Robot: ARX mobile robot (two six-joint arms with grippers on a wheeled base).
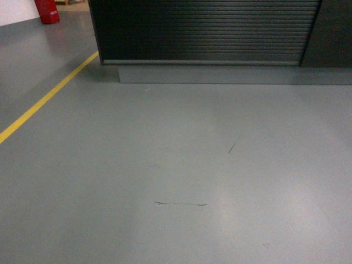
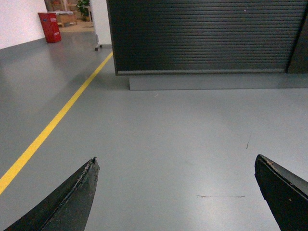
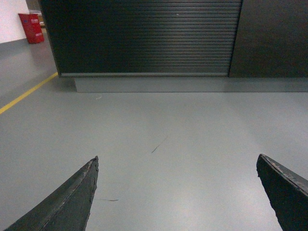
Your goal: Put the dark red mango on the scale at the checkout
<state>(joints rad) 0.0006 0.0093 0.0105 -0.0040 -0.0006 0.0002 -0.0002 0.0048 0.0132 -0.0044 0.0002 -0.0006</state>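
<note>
Ahead of you stands the checkout (image 1: 203, 30); no mango or scale shows. Both grippers (image 2: 175, 192) (image 3: 177, 192) gape empty, so drive closer squarely.

no readable text, labels, numbers or signs in any view

grey floor (image 1: 165, 165), yellow line (image 1: 47, 96); checkout (image 1: 203, 30)

Black tapered jaws, scuffed, pale-flecked edges
</note>
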